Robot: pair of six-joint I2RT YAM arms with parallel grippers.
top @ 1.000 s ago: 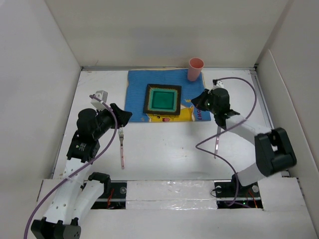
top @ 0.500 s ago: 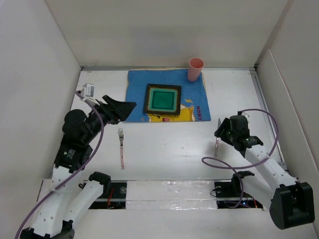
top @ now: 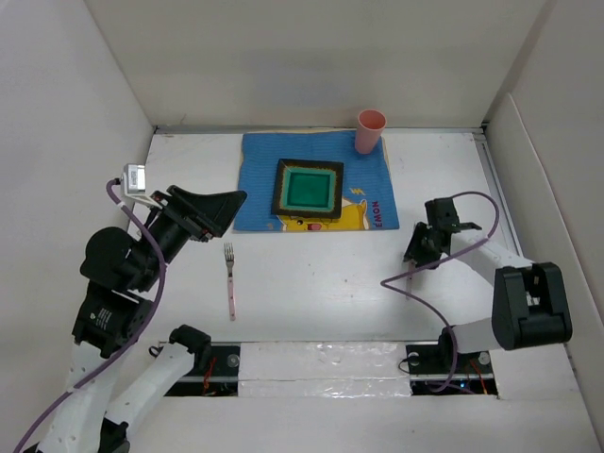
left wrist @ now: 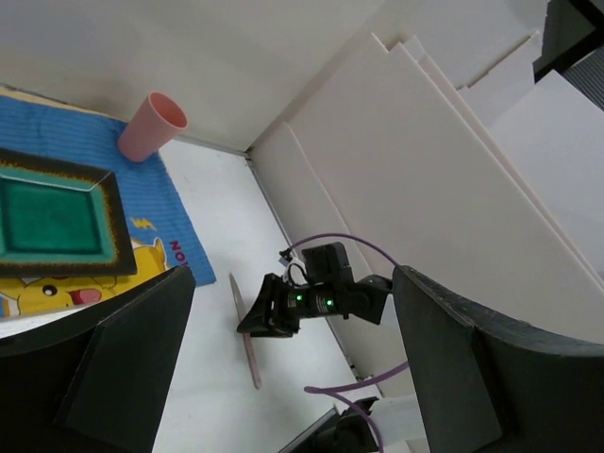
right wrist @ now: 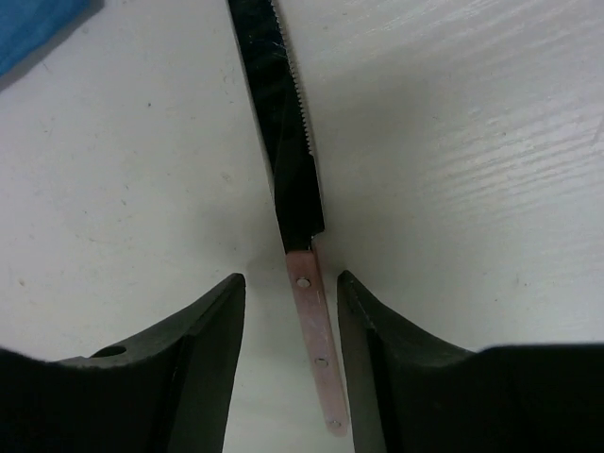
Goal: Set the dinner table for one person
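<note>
dinner table [top: 311, 283]: broad white top, walled by white panels on three sides. It runs from the arm bases out to the back wall, and everything below sits on it.

placemat [top: 260, 179]: blue printed cloth, flat, at the far middle of the table.

plate [top: 309, 189]: square, green centre with a dark rim, on the middle of the placemat.

cup [top: 370, 130]: pink, upright, on the placemat's far right corner.

fork [top: 230, 280]: pink handle, flat on bare table just off the placemat's near left corner, tines toward the back wall.

knife [right wrist: 288, 160]: dark serrated blade with a pink riveted handle, flat on bare table to the right of the placemat.

left gripper [top: 226, 201]: I see it raised over the table's left side, near the placemat's left edge and beyond the fork. The wrist view shows the jaws wide apart with nothing between them.

right gripper [top: 415, 253]: low over the knife. Jaws apart, one finger on each side of the handle just behind the blade. I see bare table between each finger and the handle.
</note>
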